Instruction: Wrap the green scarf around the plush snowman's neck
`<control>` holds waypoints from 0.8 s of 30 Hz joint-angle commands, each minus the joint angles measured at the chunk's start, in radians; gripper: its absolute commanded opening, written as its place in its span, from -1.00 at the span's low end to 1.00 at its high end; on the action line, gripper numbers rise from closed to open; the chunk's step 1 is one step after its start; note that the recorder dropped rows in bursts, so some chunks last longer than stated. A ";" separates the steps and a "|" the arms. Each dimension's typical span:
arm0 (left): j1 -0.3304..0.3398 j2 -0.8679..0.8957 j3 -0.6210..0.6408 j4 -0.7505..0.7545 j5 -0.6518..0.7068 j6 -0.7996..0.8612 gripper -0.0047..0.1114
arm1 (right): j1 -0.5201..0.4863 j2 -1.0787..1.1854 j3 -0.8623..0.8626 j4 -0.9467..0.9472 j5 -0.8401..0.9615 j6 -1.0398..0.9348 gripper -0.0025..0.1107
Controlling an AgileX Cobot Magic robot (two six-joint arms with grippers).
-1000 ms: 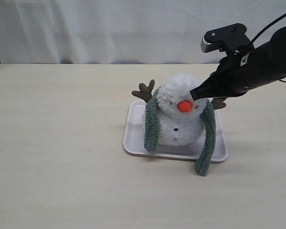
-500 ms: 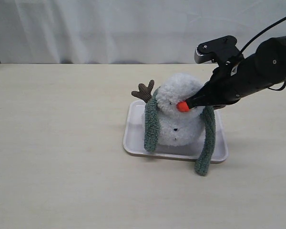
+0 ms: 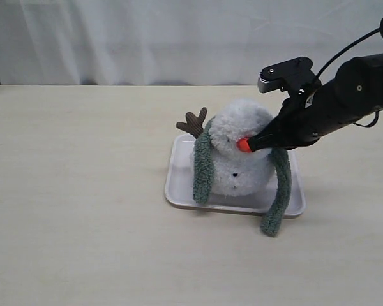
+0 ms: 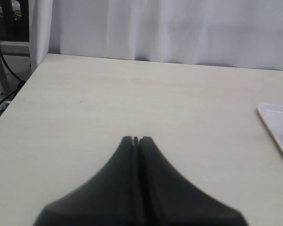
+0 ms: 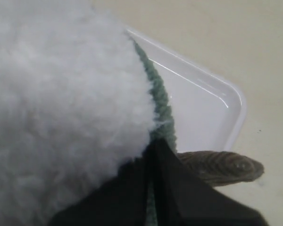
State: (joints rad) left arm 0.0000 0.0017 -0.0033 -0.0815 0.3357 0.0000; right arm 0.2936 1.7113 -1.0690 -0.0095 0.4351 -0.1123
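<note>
Plush snowman (image 3: 235, 171) sits upright in white tray (image 3: 176, 182), green scarf (image 3: 202, 169) draped over its neck, both ends hanging in front; right gripper (image 3: 251, 146) tips together against scarf beside orange nose (image 3: 242, 145), hold not discernible; left gripper (image 4: 136, 140) closed, empty, above table (image 4: 132, 89).

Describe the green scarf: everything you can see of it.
The green scarf is a long, fuzzy, grey-green knitted strip draped over the plush snowman, passing out of sight behind its head, ends uncrossed in front. One end hangs into the white tray; the other trails over the tray's front rim onto the table. The right gripper, fingers shut, points in beside it.
</note>
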 commanded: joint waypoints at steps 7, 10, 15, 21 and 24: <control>-0.001 -0.002 0.003 0.001 -0.012 0.000 -0.92 | 0.001 -0.066 0.004 0.002 0.019 0.001 -0.86; -0.001 -0.002 0.003 0.001 -0.012 0.000 -0.92 | 0.001 -0.121 0.004 0.002 0.032 0.011 -0.65; -0.001 -0.002 0.003 0.001 -0.012 0.000 -0.92 | 0.001 -0.213 0.004 0.096 0.099 0.013 -0.12; -0.001 -0.002 0.003 0.001 -0.012 0.000 -0.92 | 0.135 -0.258 0.050 0.278 0.241 -0.078 0.02; -0.001 -0.002 0.003 0.001 -0.012 0.000 -0.92 | 0.261 -0.258 0.157 0.293 0.059 -0.059 0.02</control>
State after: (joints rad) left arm 0.0000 0.0017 -0.0033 -0.0815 0.3357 0.0000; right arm 0.4917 1.4555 -0.9701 0.2715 0.6019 -0.1742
